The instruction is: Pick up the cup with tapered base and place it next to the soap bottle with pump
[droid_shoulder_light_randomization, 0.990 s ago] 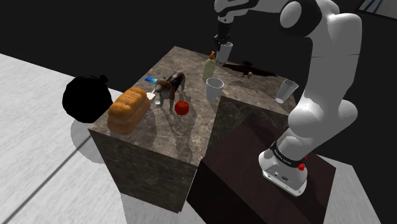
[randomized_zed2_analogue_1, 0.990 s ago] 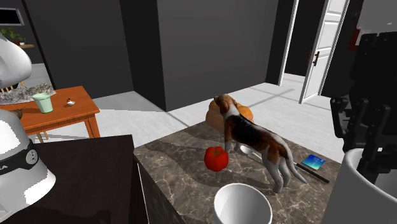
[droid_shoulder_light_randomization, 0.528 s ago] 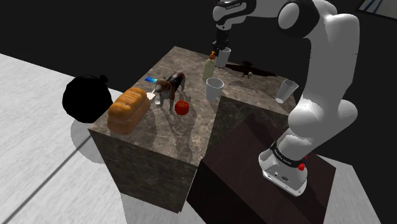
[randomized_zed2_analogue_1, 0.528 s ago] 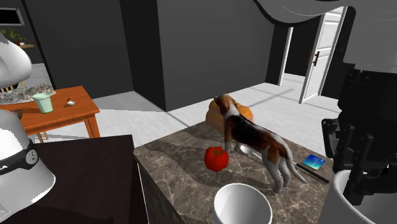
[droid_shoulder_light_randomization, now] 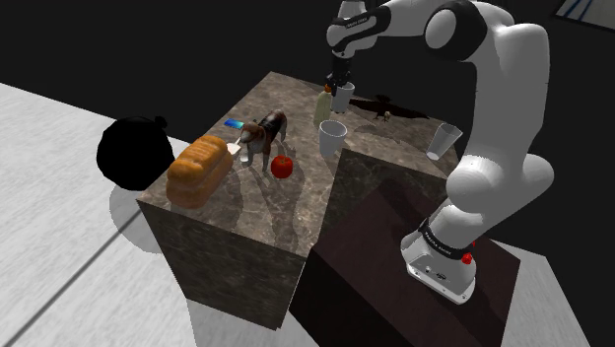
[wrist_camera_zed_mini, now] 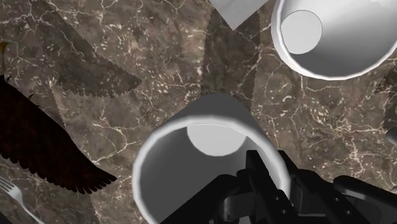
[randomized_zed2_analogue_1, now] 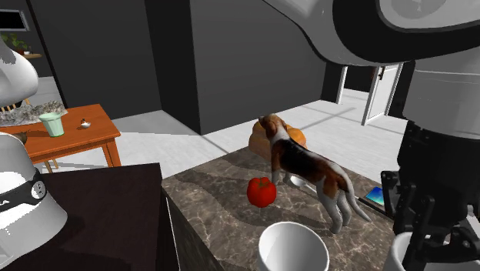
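Though partly behind fingers (wrist_camera_zed_mini: 264,183), cup (wrist_camera_zed_mini: 213,137) clasped.

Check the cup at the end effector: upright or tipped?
Upright. The wrist view looks straight down into the cup: round open rim on top, flat bare bottom below, nothing inside.

Dim, even light from above is recorded. Soft shadows are cast on the marble desk (droid_shoulder_light_randomization: 261,202) beside the eagle figure (wrist_camera_zed_mini: 44,146). The tapered cup (wrist_camera_zed_mini: 184,149) interior is graded grey to white. The floor (droid_shoulder_light_randomization: 49,177) is rendered brightest.

The hand (wrist_camera_zed_mini: 281,183) pinches a white cup (wrist_camera_zed_mini: 213,139) by its rim. A second cup (wrist_camera_zed_mini: 334,38) stands near on the marbled bench (wrist_camera_zed_mini: 172,70).
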You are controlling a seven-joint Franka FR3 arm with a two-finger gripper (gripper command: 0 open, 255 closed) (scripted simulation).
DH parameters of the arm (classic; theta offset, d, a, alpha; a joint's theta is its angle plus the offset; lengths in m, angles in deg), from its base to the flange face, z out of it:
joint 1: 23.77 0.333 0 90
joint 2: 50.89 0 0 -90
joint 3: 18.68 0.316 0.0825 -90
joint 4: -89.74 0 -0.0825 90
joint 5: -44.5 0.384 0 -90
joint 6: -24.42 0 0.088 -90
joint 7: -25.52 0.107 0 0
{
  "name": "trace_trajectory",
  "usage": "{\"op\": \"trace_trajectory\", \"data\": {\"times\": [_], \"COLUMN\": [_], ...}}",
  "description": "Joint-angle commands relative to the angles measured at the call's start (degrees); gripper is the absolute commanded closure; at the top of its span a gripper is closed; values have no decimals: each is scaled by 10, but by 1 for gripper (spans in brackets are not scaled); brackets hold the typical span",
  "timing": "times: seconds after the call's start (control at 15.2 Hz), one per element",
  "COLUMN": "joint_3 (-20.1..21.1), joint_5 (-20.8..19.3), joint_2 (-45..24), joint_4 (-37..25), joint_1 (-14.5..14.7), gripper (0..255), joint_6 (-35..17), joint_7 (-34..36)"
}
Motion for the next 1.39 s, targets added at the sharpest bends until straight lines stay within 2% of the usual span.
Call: {"op": "trace_trajectory", "data": {"times": [0.0, 1.32], "joint_3": [0, -5], "joint_5": [-1, -8], "joint_2": [-8, -95], "joint_4": [3, 20], "joint_1": [0, 1], "gripper": [255, 255], "joint_6": [-12, -116], "joint_7": [1, 13]}}
